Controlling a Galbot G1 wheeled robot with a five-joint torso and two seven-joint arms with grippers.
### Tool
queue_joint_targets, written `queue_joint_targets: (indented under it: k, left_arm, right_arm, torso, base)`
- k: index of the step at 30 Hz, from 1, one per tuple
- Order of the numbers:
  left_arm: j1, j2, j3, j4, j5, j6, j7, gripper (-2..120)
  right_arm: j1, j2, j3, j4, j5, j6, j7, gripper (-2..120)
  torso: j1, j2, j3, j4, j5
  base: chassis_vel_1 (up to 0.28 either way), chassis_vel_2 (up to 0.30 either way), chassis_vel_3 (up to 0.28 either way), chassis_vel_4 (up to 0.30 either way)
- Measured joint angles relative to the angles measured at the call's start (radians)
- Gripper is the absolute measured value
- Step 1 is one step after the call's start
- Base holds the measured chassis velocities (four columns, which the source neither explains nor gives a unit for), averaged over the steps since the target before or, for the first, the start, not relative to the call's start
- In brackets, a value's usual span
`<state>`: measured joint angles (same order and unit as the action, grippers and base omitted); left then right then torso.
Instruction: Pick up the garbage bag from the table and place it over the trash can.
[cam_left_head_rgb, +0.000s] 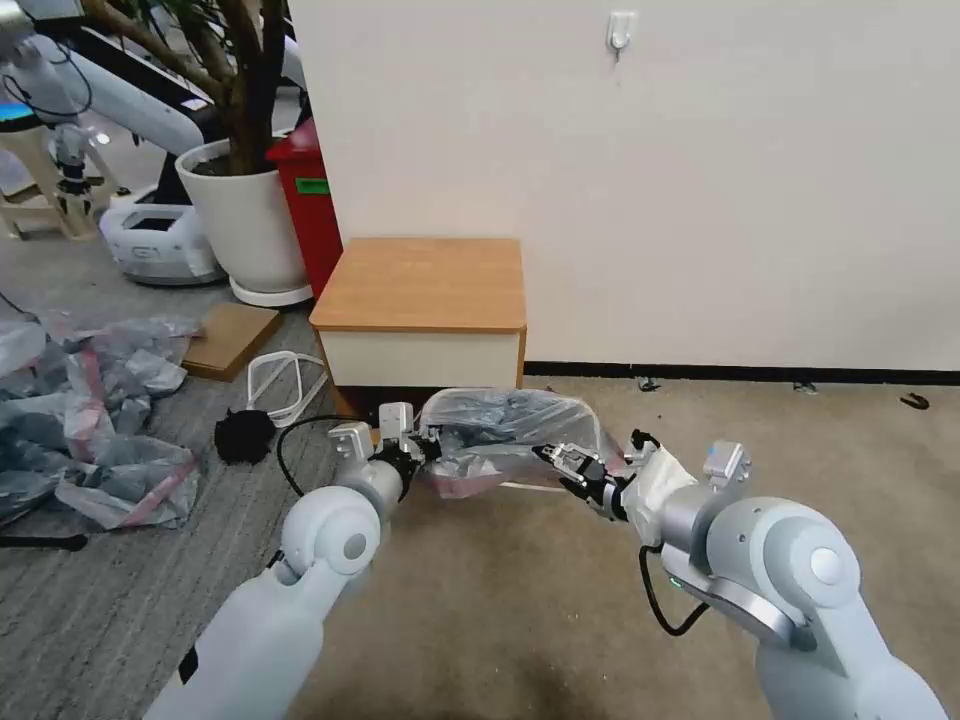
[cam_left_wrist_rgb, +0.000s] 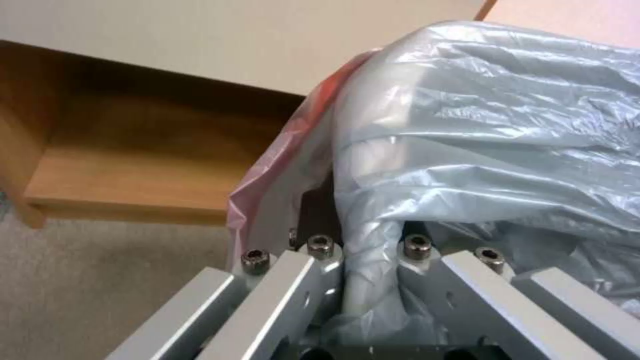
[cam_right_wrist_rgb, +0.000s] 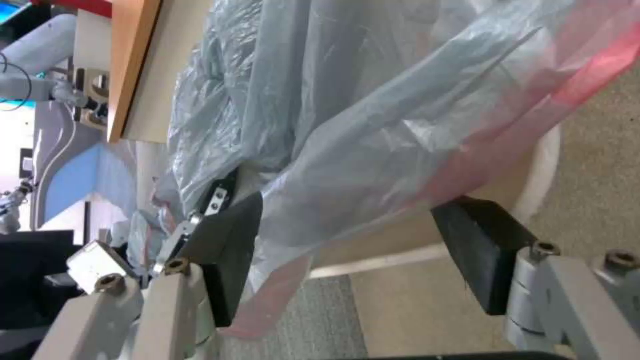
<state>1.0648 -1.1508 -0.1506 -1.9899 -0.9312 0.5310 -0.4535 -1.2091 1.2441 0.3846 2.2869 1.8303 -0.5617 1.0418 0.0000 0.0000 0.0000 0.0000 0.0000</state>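
Grey bag (cam_left_head_rgb: 505, 425), draped low before the table (cam_left_head_rgb: 425, 285), likely over the can: left gripper (cam_left_head_rgb: 428, 446) pinches its rim, right gripper (cam_left_head_rgb: 553, 458) partly open around plastic, not yet holding it.

Under the garbage bag (cam_left_head_rgb: 505, 425) the trash can (cam_right_wrist_rgb: 543, 175) is almost wholly hidden; the right wrist view bares just a strip of its pale rim beside the bag's pink band. In the head view the left tool (cam_left_head_rgb: 425, 447) is buried in plastic at the bag's edge, its fingertips covered. The left wrist view cuts off the table (cam_left_wrist_rgb: 133, 165) above the bag, leaving a shelf and a pale front panel.
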Motion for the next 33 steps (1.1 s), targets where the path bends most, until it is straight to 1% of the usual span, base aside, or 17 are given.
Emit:
queue_joint_targets:
  k: [8,11,12,13,14,15,18,20,23,24,25,26,27,28,31,32,33]
  left_arm:
    - [-0.006,0.003,0.003,-0.009,-0.009,0.0,-0.001,3]
    - [-0.006,0.0,0.006,-0.009,-0.011,0.0,-0.002,3]
    - [-0.006,0.0,0.006,-0.009,-0.011,0.0,-0.002,3]
    - [-0.007,0.0,0.006,-0.01,-0.011,0.0,-0.002,3]
    - [-0.007,0.0,0.006,-0.01,-0.013,0.0,-0.002,3]
    - [-0.007,0.0,0.006,-0.01,-0.013,0.0,-0.002,3]
    - [-0.01,-0.001,0.009,-0.011,-0.015,0.0,-0.002,3]
    - [-0.011,-0.001,0.01,-0.01,-0.015,0.0,-0.003,3]
    - [-0.014,-0.005,0.014,-0.007,-0.015,0.0,-0.003,3]
    - [-0.014,-0.005,0.014,-0.007,-0.015,0.0,-0.003,3]
    - [-0.014,-0.006,0.015,-0.006,-0.015,0.0,-0.003,3]
    - [-0.014,-0.007,0.016,-0.006,-0.015,0.0,-0.003,3]
    - [-0.013,-0.008,0.017,-0.006,-0.015,0.0,-0.003,3]
    - [-0.013,-0.008,0.017,-0.006,-0.015,0.0,-0.003,3]
    - [-0.011,-0.01,0.017,-0.006,-0.015,0.0,-0.004,3]
    - [-0.011,-0.01,0.017,-0.006,-0.015,0.0,-0.004,3]
    - [-0.011,-0.01,0.018,-0.006,-0.015,0.0,-0.004,3]
  right_arm:
    - [-0.002,0.015,-0.01,-0.005,-0.034,0.002,-0.027,65]
    - [-0.004,0.021,-0.014,-0.012,-0.052,0.001,-0.037,59]
    - [-0.004,0.021,-0.014,-0.012,-0.052,0.001,-0.037,59]
    - [-0.006,0.021,-0.015,-0.014,-0.058,-0.003,-0.037,57]
    - [-0.01,0.021,-0.018,-0.016,-0.067,-0.004,-0.039,52]
    - [-0.01,0.021,-0.018,-0.016,-0.067,-0.004,-0.039,52]
    - [-0.013,0.02,-0.021,-0.017,-0.082,-0.004,-0.049,44]
    - [-0.014,0.019,-0.021,-0.017,-0.085,-0.004,-0.053,43]
    - [-0.023,0.013,-0.022,-0.014,-0.104,-0.006,-0.074,34]
    - [-0.023,0.013,-0.022,-0.014,-0.104,-0.006,-0.074,34]
    - [-0.027,0.012,-0.022,-0.013,-0.112,-0.006,-0.08,30]
    - [-0.032,0.011,-0.023,-0.013,-0.124,-0.006,-0.089,24]
    - [-0.035,0.01,-0.024,-0.012,-0.134,-0.005,-0.097,21]
    - [-0.035,0.01,-0.024,-0.012,-0.134,-0.005,-0.097,21]
    - [-0.045,0.009,-0.032,-0.01,-0.167,0.004,-0.12,7]
    - [-0.045,0.009,-0.032,-0.01,-0.167,0.004,-0.12,7]
    - [-0.048,0.009,-0.033,-0.009,-0.172,0.007,-0.125,3]
  torso:
    - [0.0,0.0,0.0,0.0,-0.0001]
    - [0.0,0.0,0.0,0.0,-0.0001]
    - [0.0,0.0,0.0,0.0,-0.0001]
    - [0.0,0.0,0.0,0.0,0.0]
    - [0.0,0.0,0.0,0.0,0.0]
    - [0.0,0.0,0.0,0.0,0.0]
    - [0.0,0.0,0.0,0.0,0.0]
    - [0.0,0.0,0.0,0.0,0.0]
    - [0.0,0.0,0.0,0.0,0.0]
    - [0.0,0.0,0.0,0.0,0.0]
    - [0.0,0.0,0.0,0.0,0.0]
    - [0.0,0.0,0.0,0.0,0.0]
    - [0.0,0.0,0.0,0.0,0.0]
    - [0.0,0.0,0.0,0.0,0.0]
    - [0.0,0.0,0.0,-0.0001,0.0]
    - [0.0,0.0,0.0,-0.0001,0.0]
    - [0.0,0.0,0.0,0.0,0.0]
  base:
    - [0.0,0.0,0.0,0.0]
    - [0.0,0.0,0.0,0.0]
    - [0.0,0.0,0.0,0.0]
    - [0.0,0.0,0.0,0.0]
    - [0.0,0.0,0.0,0.0]
    - [0.0,0.0,0.0,0.0]
    - [0.0,0.0,0.0,0.0]
    - [0.0,0.0,0.0,0.0]
    - [0.0,0.0,0.0,0.0]
    - [0.0,0.0,0.0,0.0]
    - [0.0,0.0,0.0,0.0]
    - [0.0,0.0,0.0,0.0]
    - [0.0,0.0,0.0,0.0]
    - [0.0,0.0,0.0,0.0]
    - [0.0,0.0,0.0,0.0]
    - [0.0,0.0,0.0,0.0]
    - [0.0,0.0,0.0,0.0]
